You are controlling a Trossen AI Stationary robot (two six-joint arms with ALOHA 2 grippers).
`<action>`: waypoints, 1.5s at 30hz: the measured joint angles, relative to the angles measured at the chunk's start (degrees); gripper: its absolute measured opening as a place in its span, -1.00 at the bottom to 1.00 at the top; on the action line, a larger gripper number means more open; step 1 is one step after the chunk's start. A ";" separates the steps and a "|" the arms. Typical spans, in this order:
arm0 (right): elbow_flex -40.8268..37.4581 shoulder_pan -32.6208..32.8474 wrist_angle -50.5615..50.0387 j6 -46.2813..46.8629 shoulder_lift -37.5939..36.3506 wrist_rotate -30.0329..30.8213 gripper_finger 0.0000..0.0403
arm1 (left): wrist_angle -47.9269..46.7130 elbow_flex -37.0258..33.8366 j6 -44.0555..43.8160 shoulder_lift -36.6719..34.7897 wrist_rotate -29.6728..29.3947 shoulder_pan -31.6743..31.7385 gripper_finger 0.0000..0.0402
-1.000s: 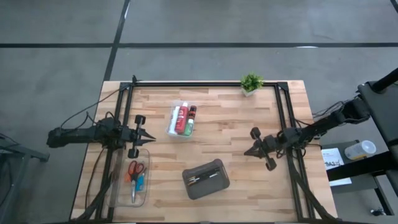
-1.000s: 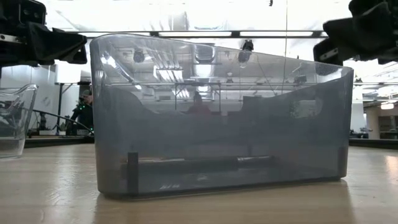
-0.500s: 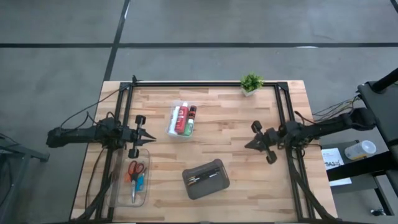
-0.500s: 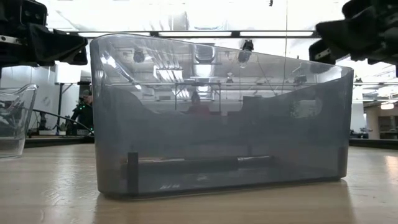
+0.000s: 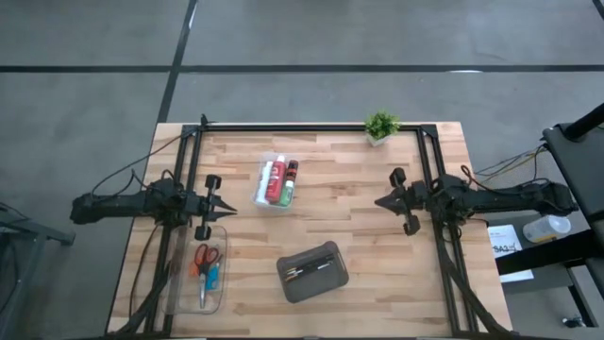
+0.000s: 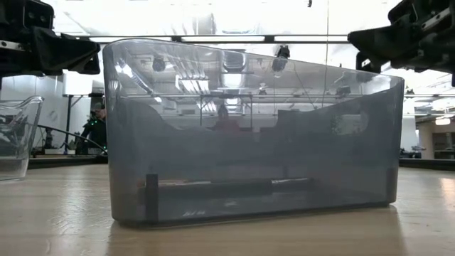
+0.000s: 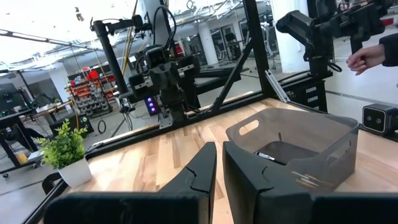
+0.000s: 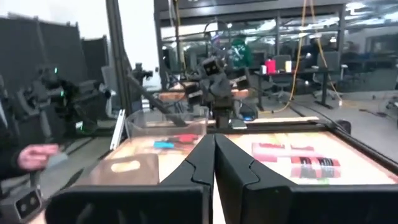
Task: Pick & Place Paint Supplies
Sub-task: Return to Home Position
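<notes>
Above: tubes (image 5: 276, 181) lie in a clear box (image 5: 257, 200) at centre, scissors (image 5: 204, 262) in a bin (image 5: 184, 297) near the left gripper (image 5: 229, 208), brushes (image 5: 308, 271) in the grey case (image 5: 330, 280); right gripper (image 5: 377, 202) hovers opposite. Low: case fills the view. Left wrist: fingers (image 7: 198, 177) close together, empty. Right wrist: fingers (image 8: 196, 168) touching, empty.

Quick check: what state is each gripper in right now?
Left gripper: shut, holding nothing.
Right gripper: shut, holding nothing.
</notes>
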 joint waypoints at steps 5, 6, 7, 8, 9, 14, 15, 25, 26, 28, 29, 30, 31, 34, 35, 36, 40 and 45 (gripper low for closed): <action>0.00 -1.71 -1.18 1.25 -4.69 -0.01 -0.96 | 0.01 0.00 0.01 0.00 0.00 0.00 -0.82; 0.00 -1.86 -1.19 0.58 -5.87 -0.02 -0.96 | 0.00 0.00 0.02 0.00 0.01 0.00 -0.82; 0.00 -2.07 -1.18 -0.09 -7.24 -0.02 -0.96 | 0.02 0.00 0.00 0.00 0.01 0.02 -0.82; 0.00 -2.29 -1.18 -0.48 -8.74 -0.01 -0.96 | 0.01 0.00 0.02 0.00 0.01 0.00 -0.82; 0.00 -2.52 -1.21 -0.82 -10.26 -0.02 -0.96 | 0.00 0.00 0.02 0.00 0.01 0.00 -0.82; 0.00 -4.02 -6.98 -1.15 -18.63 0.02 -0.96 | 0.00 -0.02 0.00 0.00 0.01 0.00 -0.82; 0.00 -4.26 -9.07 -0.72 -20.31 0.02 -0.96 | 0.00 -0.02 0.02 0.00 0.01 0.01 -0.82; 0.00 -4.63 -18.37 0.16 -28.36 0.28 -0.96 | 0.04 -0.02 0.02 0.11 0.01 0.00 -0.82; 0.00 -4.63 -18.86 0.18 -28.43 0.52 -0.96 | -0.06 -0.02 0.02 0.13 0.01 0.00 -0.82; 0.02 -4.68 -19.10 0.28 -28.42 0.63 -0.96 | 0.13 -0.02 0.02 0.39 0.00 0.01 -0.82; 0.00 -4.65 -19.56 0.34 -28.41 0.59 -0.96 | -0.11 -0.02 0.02 0.39 0.01 0.02 -0.82; 0.00 -4.68 -20.11 0.46 -28.34 0.61 -0.96 | -0.02 -0.02 0.02 0.38 0.01 0.01 -0.82; 0.00 -4.68 -20.56 0.50 -28.35 0.61 -0.96 | 0.04 -0.02 0.02 0.37 0.01 0.01 -0.82; 0.01 -4.66 -22.21 0.45 -28.34 0.59 -0.96 | 0.02 -0.02 0.02 0.37 0.01 0.00 -0.82; 0.00 -4.65 -23.06 0.63 -28.33 0.59 -0.96 | 0.00 -0.02 0.02 0.37 0.01 0.00 -0.82; 0.00 -4.65 -24.09 0.83 -28.33 0.59 -0.96 | 0.02 -0.02 0.02 0.37 0.01 0.02 -0.82; 0.00 -4.65 -27.28 0.66 -28.33 0.50 -0.96 | 0.01 -0.02 0.02 0.37 0.01 0.02 -0.82; 0.00 -4.63 -33.29 1.62 -28.28 0.47 -0.96 | 0.01 -0.02 0.02 0.37 0.01 0.01 -0.82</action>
